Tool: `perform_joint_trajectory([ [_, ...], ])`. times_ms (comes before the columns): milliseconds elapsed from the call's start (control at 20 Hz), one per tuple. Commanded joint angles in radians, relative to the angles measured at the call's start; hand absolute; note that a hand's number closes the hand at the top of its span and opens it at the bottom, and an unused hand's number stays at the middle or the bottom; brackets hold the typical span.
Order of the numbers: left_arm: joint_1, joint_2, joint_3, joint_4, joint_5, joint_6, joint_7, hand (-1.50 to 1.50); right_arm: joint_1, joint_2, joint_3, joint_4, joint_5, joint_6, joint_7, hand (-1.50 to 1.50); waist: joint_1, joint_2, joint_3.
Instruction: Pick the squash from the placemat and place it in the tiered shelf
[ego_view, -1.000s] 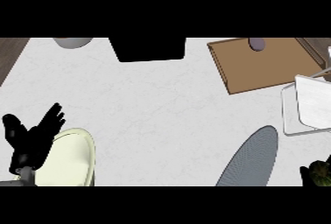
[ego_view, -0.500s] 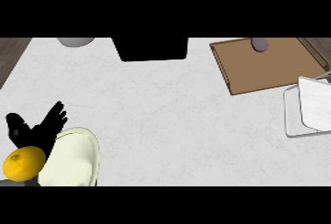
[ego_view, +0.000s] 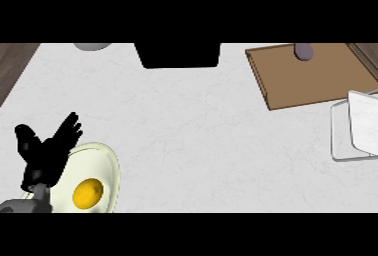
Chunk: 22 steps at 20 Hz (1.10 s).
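Left hand (ego_view: 46, 150) shows at the counter's near-left corner, fingers straight and fanned upward, grasping nothing; it looks parked there, not working. No right hand appears anywhere in the head view.

Largest of all is the white marbled counter (ego_view: 192, 125), which carries everything. At its far-right corner lies a brown tray-like board (ego_view: 317, 80) with a raised lip, and a small greyish-purple object (ego_view: 303, 50) sits near the board's far edge; what that object is cannot be told. A black block (ego_view: 178, 55) stands at the middle of the far edge, and its purpose is also unclear. At the right edge, just nearer than the brown board, stands a white stepped piece (ego_view: 354, 132), one flat level over another, which I take to be the tiered shelf; it is set apart with its levels bare, so it seems ready to receive something.

At the near-left corner, just beside the left hand, lies a pale green oval dish (ego_view: 100, 160). On it, toward the near edge, rests a yellow-orange fruit (ego_view: 88, 193), untouched by any finger. A grey rounded object (ego_view: 92, 46) peeks in at the far-left edge.

Judging from this, how far the pick has gone cannot be told, and the squash is out of view.
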Motion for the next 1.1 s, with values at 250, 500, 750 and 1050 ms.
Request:
perform_joint_trajectory([
  [250,0.018,-0.056,-0.016,0.074,0.021,-0.03,-0.014,0.0,-0.067,-0.171,-0.055,0.289,-0.11,0.172,-0.098,1.5,0.013,0.015,-0.014],
  [500,-0.005,-0.057,-0.036,0.076,-0.004,-0.022,0.004,0.0,-0.053,-0.163,-0.003,0.448,0.0,0.186,-0.307,1.5,0.023,0.019,-0.013],
  [750,0.025,-0.06,-0.034,0.042,0.011,-0.044,-0.01,0.0,-0.062,-0.101,0.101,0.474,0.114,0.089,-0.385,1.5,0.03,0.018,-0.014],
  [1050,-0.053,-0.077,-0.044,0.06,-0.006,-0.01,0.05,0.0,-0.196,-0.169,0.189,0.676,0.159,0.083,-0.482,1.5,0.038,0.021,-0.014],
])
